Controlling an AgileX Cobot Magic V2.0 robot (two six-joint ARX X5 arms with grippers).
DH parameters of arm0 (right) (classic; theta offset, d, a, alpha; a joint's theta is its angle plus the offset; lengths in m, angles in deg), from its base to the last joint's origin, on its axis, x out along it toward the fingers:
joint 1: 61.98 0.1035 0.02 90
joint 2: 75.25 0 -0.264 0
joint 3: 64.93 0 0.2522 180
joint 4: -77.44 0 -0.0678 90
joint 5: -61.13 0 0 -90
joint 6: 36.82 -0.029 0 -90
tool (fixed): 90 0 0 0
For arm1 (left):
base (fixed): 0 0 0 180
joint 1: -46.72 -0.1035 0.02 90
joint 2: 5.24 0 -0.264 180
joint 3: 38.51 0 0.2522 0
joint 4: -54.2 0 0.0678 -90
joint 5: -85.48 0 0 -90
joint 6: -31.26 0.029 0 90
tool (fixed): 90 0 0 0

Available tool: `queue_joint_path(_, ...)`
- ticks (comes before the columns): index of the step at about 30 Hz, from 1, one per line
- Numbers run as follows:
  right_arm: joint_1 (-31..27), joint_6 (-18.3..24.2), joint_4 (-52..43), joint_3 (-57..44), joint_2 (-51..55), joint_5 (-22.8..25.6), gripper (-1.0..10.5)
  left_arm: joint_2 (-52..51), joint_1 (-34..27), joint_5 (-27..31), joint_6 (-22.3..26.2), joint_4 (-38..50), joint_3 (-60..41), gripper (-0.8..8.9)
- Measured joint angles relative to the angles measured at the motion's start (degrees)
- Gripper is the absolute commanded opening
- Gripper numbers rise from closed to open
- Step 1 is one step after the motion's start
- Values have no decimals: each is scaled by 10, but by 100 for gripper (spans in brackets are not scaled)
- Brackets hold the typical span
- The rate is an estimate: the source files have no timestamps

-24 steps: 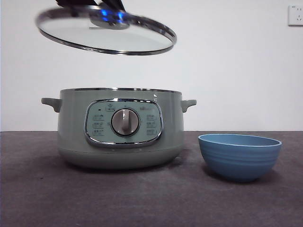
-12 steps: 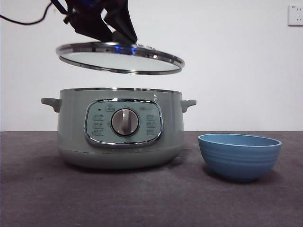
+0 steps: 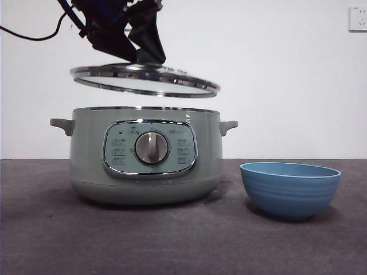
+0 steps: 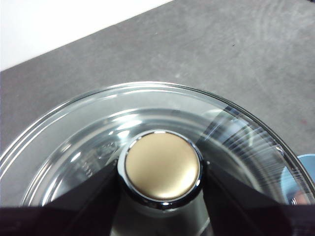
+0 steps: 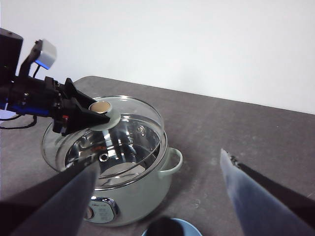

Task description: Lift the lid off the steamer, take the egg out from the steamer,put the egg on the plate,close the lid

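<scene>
The lid (image 3: pixel 143 80) is clear glass with a chrome rim and a tan knob (image 4: pixel 162 167). My left gripper (image 3: pixel 140 54) is shut on the knob and holds the lid almost level, a short way above the steamer (image 3: pixel 146 154). The left wrist view looks down on the knob between the jaws, with the glass (image 4: pixel 74 137) around it. In the right wrist view the lid (image 5: pixel 118 132) hangs over the open steamer (image 5: pixel 142 196), whose steel inside shows; I can make out no egg. My right gripper (image 5: pixel 158 162) is open and empty, high above the blue plate (image 3: pixel 289 189).
The steamer stands left of centre on the dark grey table (image 3: pixel 183 240), its dial facing the front view. The plate stands to its right with a small gap between them. A white wall is behind, with a socket (image 3: pixel 358 18) at the top right.
The left gripper has come down with the lid, from high near the picture's top to just above the steamer, and the lid has levelled out. Steamer and plate have not moved.
</scene>
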Motion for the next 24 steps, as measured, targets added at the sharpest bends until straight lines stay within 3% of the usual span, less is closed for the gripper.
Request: queue_joint_path(24, 0, 0, 3, 0, 0, 0, 423, 33, -3, -1, 0, -5, 0, -8)
